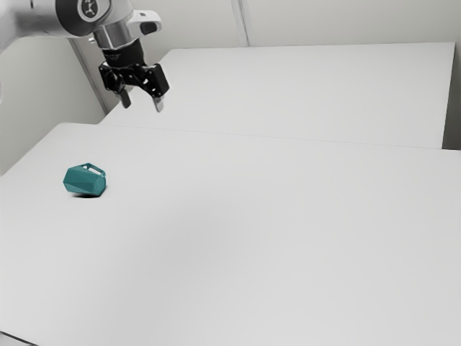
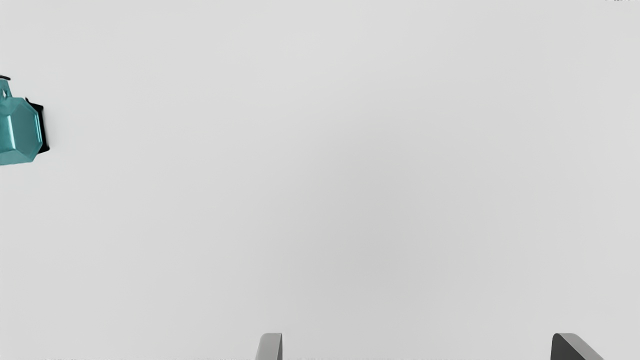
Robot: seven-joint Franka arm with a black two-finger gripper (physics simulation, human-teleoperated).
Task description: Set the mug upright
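Sideways lies the mug [image 1: 83,182], whole in exterior view, cropped in wrist view.

The count of mugs is one [image 1: 85,184], with one handle [image 1: 96,169] to it, and one table [image 1: 252,252] carries it. There is one arm [image 1: 43,16], marked with one round emblem [image 1: 89,8], and it has one hand [image 1: 142,107] with two fingers [image 1: 158,104]. In the wrist view the mugs again number one and the fingers two.
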